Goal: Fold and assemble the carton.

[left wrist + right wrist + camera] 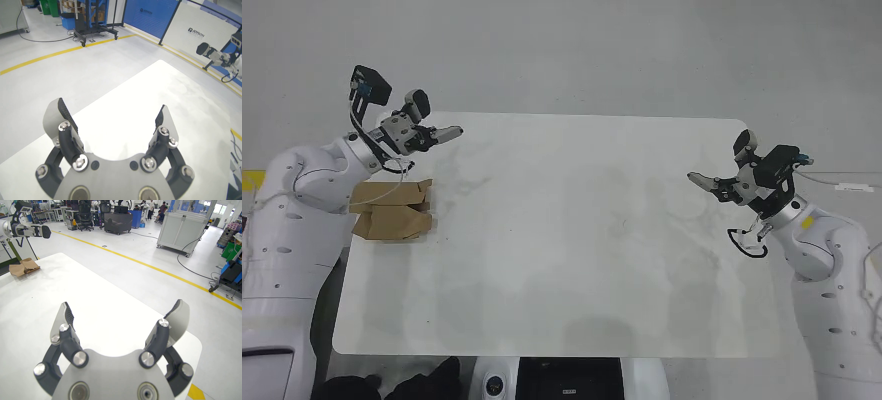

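Observation:
A brown cardboard carton point(392, 208), partly folded with loose flaps, lies at the left edge of the white table point(572, 240); it also appears far off as the carton point(23, 266) in the right wrist view. My left gripper point(447, 132) hovers open and empty over the table's far left corner, beyond the carton; in its own view the left gripper point(111, 111) has its jaws spread wide. My right gripper point(700, 180) is open near the table's right edge, and in its own view the right gripper point(122, 311) holds nothing.
The table top is bare white across the middle and front. The floor around it is pale with a yellow line point(143, 264). Carts, chairs and cabinets stand well away in the room behind.

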Tool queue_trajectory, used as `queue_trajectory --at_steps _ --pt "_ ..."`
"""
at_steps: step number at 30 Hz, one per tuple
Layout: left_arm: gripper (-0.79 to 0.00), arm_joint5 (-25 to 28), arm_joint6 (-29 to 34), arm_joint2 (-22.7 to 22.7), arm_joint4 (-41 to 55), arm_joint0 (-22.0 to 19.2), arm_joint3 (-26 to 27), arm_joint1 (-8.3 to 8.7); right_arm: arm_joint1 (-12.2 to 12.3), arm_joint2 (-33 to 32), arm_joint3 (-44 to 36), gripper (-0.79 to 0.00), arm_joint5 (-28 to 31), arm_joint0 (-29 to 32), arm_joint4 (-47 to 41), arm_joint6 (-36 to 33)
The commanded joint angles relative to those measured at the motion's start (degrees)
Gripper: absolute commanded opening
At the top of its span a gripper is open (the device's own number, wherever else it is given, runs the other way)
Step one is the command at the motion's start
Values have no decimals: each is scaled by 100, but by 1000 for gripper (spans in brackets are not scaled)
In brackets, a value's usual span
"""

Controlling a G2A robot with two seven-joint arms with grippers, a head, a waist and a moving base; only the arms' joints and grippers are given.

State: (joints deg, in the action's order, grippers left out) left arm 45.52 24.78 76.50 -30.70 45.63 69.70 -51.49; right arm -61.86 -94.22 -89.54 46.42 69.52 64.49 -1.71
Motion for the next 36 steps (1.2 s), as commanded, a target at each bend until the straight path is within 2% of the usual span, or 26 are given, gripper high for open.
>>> queue_trajectory --at_steps 1,8,13,17,23,36 --pt "0 -231 589 21 687 -30 -12 16 0 0 0 0 0 0 0 0" --pt "0 -1449 2742 291 2909 -255 -159 119 0 0 0 0 0 0 0 0" --pt "0 -2016 3576 524 3789 -459 -594 184 0 0 0 0 0 0 0 0" --pt "0 -2277 3968 636 4244 -605 -1017 216 0 0 0 0 0 0 0 0" --pt "0 -2437 4305 800 4397 -816 -1764 294 0 0 0 0 0 0 0 0" --pt "0 -2392 4606 1116 3732 -1493 -3412 589 0 0 0 0 0 0 0 0"
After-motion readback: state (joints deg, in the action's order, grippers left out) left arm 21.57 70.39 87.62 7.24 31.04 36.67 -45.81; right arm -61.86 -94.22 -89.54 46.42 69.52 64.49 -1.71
